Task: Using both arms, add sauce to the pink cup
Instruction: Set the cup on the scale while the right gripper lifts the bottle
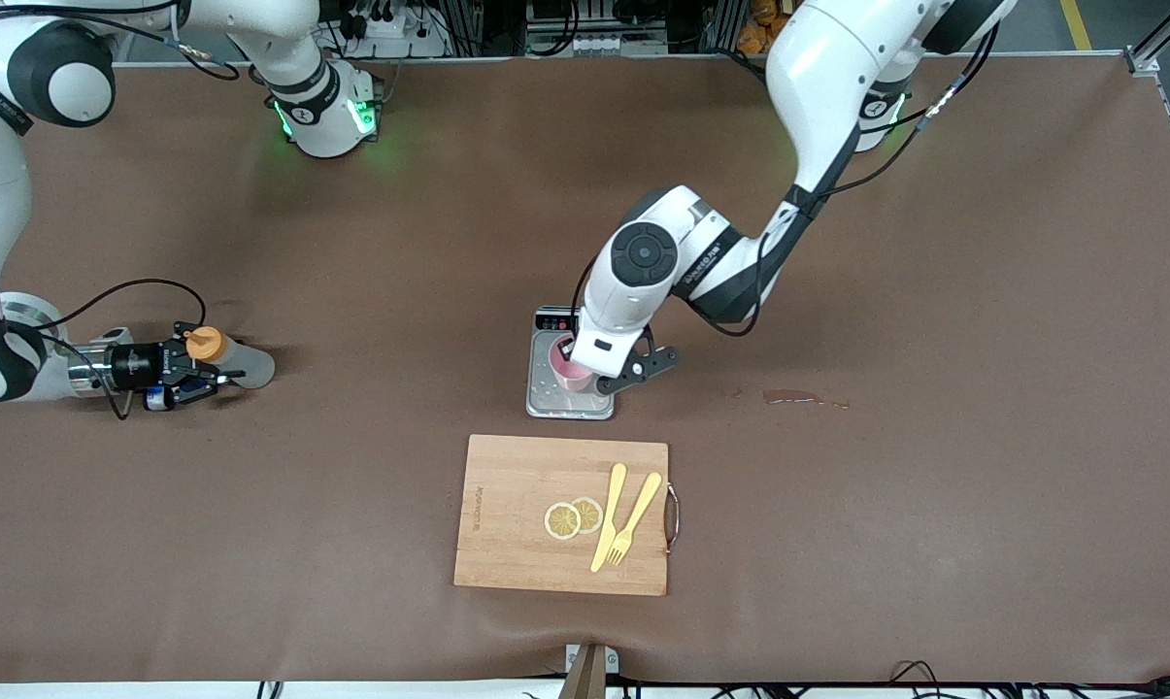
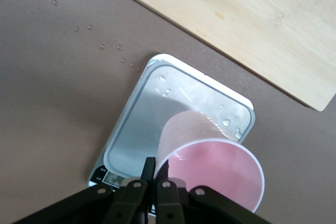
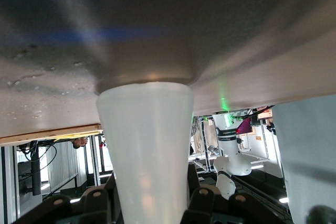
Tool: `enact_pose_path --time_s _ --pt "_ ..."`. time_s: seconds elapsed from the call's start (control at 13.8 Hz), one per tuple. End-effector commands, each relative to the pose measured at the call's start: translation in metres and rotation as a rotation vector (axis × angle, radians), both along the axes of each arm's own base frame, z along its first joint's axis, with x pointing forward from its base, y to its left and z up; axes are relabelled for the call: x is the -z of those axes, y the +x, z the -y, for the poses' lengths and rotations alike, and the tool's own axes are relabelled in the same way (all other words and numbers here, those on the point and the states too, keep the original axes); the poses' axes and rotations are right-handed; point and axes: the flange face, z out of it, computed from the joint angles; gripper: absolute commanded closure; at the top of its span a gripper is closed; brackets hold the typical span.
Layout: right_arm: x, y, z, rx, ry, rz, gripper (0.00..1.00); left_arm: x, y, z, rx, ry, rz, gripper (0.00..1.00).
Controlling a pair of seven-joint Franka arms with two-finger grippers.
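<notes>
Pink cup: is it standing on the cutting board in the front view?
No, the pink cup stands on the grey scale, farther from the front camera than the cutting board, with the left tool at its rim.

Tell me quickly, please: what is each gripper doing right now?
Left gripper: shut on the pink cup's rim, over the scale.
Right gripper: around the sauce bottle on the table; grip cannot be told.

The rim of the pink cup (image 2: 210, 166) is pinched by the closed left gripper (image 2: 153, 178) over the wet steel plate of a scale (image 2: 157, 108), near which a wooden cutting board (image 2: 252, 19) is seen.
</notes>
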Motion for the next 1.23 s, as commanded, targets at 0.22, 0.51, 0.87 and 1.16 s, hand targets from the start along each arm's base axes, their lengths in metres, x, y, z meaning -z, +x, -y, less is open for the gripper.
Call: enact_pose_path --time_s 0.22,0.51,0.87,1.16 --pt "-0.021 0.018 -0.001 -0.004 -0.020 0.021 0.52 0.007 0.003 0.007 -0.011 0.007 0.026 1.00" --pt "-0.038 0.032 -0.014 -0.035 -0.051 0.014 0.53 0.006 0.000 0.010 -0.004 0.006 0.027 1.00" --pt "-0.058 0.047 -0.017 -0.043 -0.096 -0.013 0.54 0.000 -0.001 0.011 0.068 0.063 0.109 0.00" --pt "-0.083 0.065 -0.033 -0.086 -0.169 -0.045 0.54 -0.013 0.004 0.007 0.063 0.056 0.125 0.00"
